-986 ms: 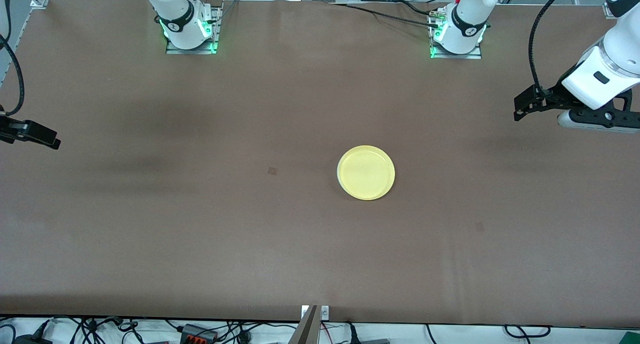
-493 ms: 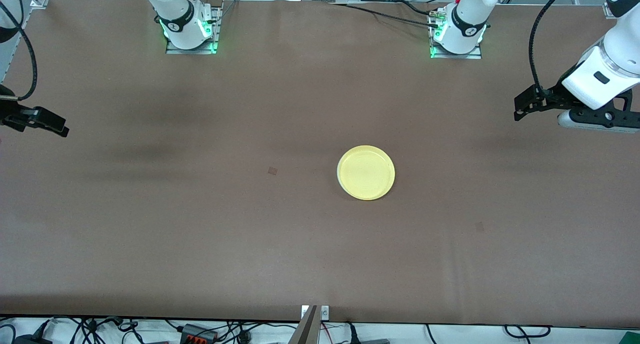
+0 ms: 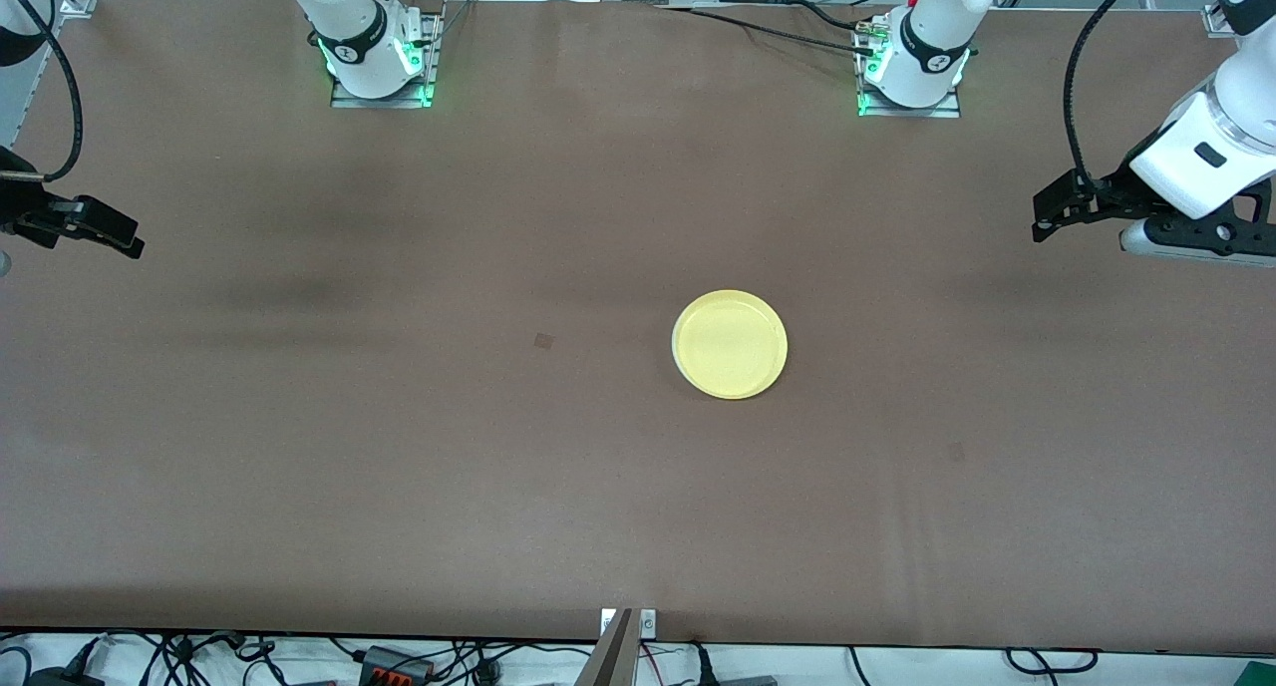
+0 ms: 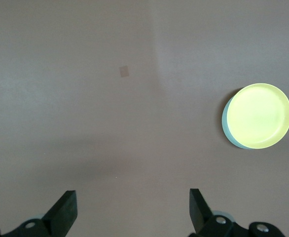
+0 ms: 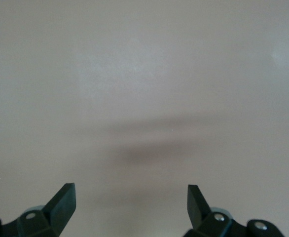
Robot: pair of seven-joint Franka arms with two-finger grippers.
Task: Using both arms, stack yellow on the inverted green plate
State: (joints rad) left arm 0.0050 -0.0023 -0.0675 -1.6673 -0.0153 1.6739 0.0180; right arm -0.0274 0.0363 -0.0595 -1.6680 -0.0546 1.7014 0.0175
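Observation:
The yellow plate (image 3: 730,344) lies right way up near the table's middle, on top of the green plate. Only a thin mint-green sliver of the green plate (image 4: 225,123) shows at the rim of the yellow plate (image 4: 259,115) in the left wrist view. My left gripper (image 3: 1044,219) hangs open and empty over the left arm's end of the table, away from the plates. My right gripper (image 3: 125,239) hangs open and empty over the right arm's end. Both pairs of jaws stand wide apart in the left wrist view (image 4: 133,210) and the right wrist view (image 5: 131,202).
The brown table cover (image 3: 399,447) bears small darker patches (image 3: 542,341) beside the plates toward the right arm's end. The two arm bases (image 3: 374,58) (image 3: 912,68) stand along the table's edge farthest from the front camera. Cables lie off the near edge.
My right gripper has drifted a little inward over its end of the table. My left gripper has shifted slightly outward. The plates have not moved.

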